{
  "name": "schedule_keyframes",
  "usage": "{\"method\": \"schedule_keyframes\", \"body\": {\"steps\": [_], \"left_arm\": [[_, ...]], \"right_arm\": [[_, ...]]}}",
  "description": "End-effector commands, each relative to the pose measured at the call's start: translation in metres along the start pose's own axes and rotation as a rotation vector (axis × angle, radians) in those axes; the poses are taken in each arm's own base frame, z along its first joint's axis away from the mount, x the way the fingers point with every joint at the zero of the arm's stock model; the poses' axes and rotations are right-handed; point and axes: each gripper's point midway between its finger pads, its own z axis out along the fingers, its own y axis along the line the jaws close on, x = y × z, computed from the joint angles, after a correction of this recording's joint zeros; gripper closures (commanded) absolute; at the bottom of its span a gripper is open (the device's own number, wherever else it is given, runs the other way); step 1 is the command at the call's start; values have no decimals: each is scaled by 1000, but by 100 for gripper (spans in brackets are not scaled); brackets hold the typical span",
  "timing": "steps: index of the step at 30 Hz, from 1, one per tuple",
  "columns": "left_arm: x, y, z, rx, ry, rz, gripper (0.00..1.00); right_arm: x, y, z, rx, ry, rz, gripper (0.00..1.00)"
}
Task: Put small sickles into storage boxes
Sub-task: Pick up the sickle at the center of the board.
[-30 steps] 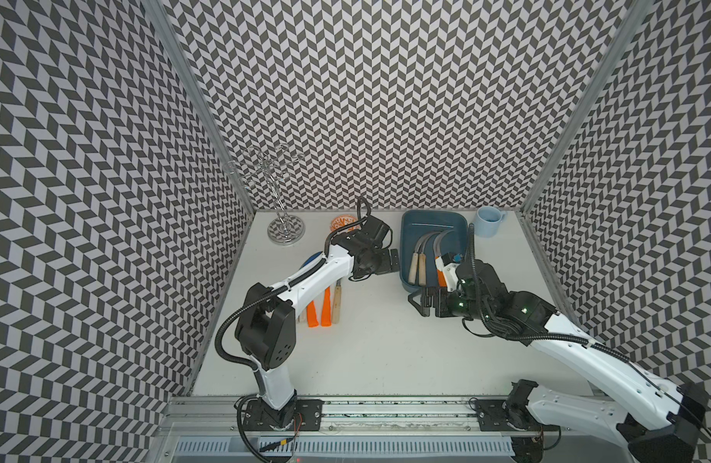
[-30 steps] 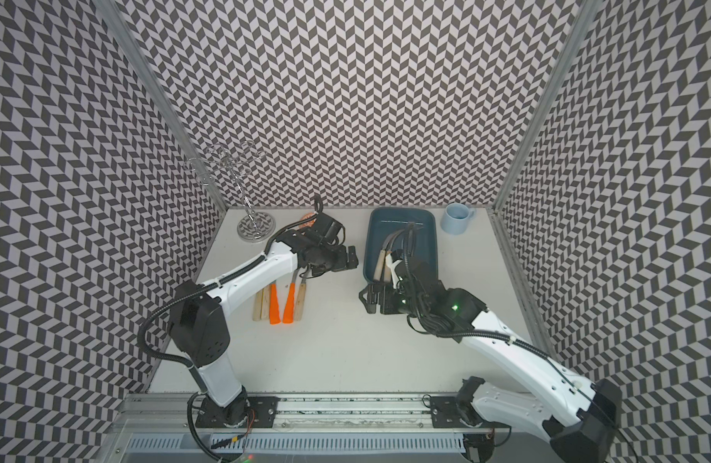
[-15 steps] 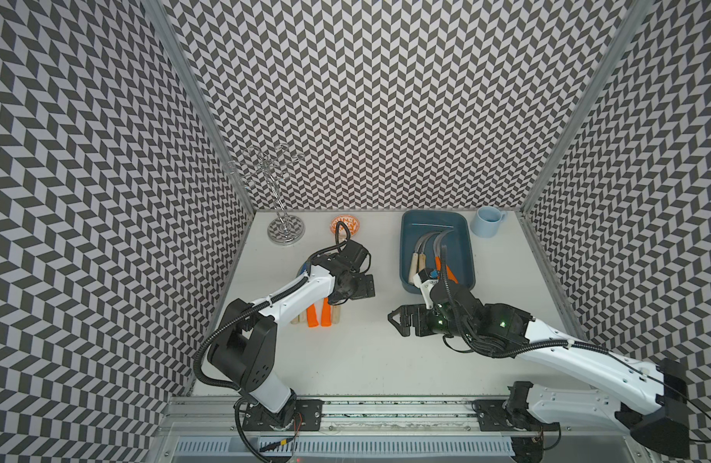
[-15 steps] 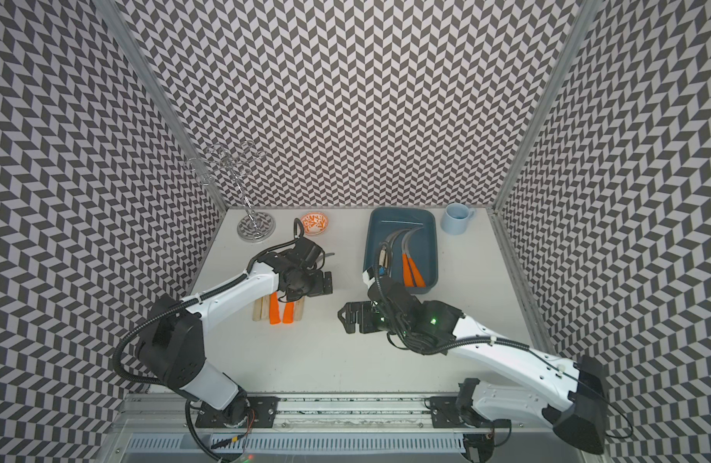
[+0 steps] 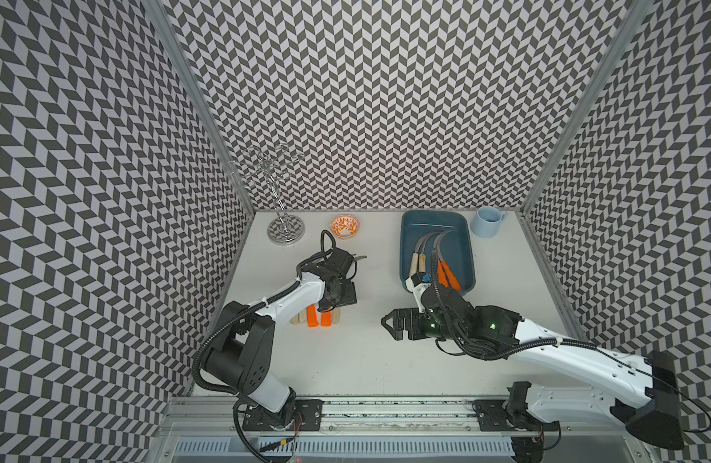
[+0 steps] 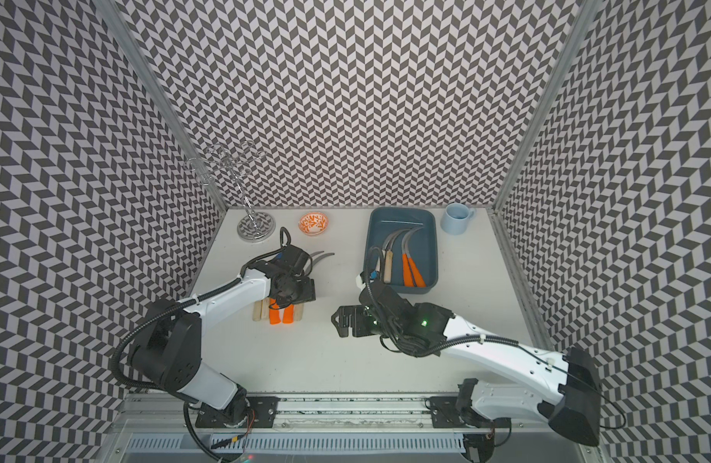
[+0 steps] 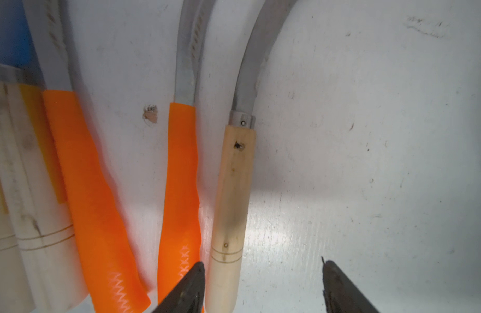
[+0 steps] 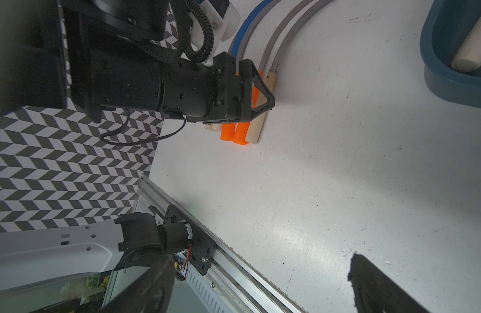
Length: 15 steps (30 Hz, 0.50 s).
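Several small sickles (image 5: pixel 319 318) lie side by side on the white table at the left, with orange and pale wood handles. My left gripper (image 5: pixel 337 298) is down over them. In the left wrist view it (image 7: pixel 263 284) is open and straddles the end of a wood-handled sickle (image 7: pixel 231 203). One finger (image 7: pixel 190 287) stands between that handle and an orange one (image 7: pixel 179 189). The teal storage box (image 5: pixel 466 240) at the back right holds several sickles (image 5: pixel 446 274). My right gripper (image 5: pixel 393 322) hovers open and empty over the table's middle.
A light blue mug (image 5: pixel 486 222) stands right of the box. An orange-patterned bowl (image 5: pixel 345 227) and a metal wire stand (image 5: pixel 285 230) sit at the back left. A metal rail (image 5: pixel 385 405) runs along the front edge.
My left gripper came back from beside the box to the row of sickles, lowered over them and narrowed its jaws. My right gripper pulled away from the box to the table's middle, empty.
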Motion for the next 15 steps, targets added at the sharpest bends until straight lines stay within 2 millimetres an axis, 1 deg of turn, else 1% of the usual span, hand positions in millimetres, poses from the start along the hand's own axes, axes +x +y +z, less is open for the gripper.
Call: {"method": "schedule_keyframes", "body": {"steps": [1,7,15], "left_arm": [[-3,2,10,-2,-12,8,31],[1,8,25,-37,10,15,31],[5,12,37,-58,30,10,31]], "right_arm": [[-10,7,0,-6,-37,-6,0],[-15,5,-1,20,-58,-29,0],[-21,-1,-3,46,-87,-42,0]]}}
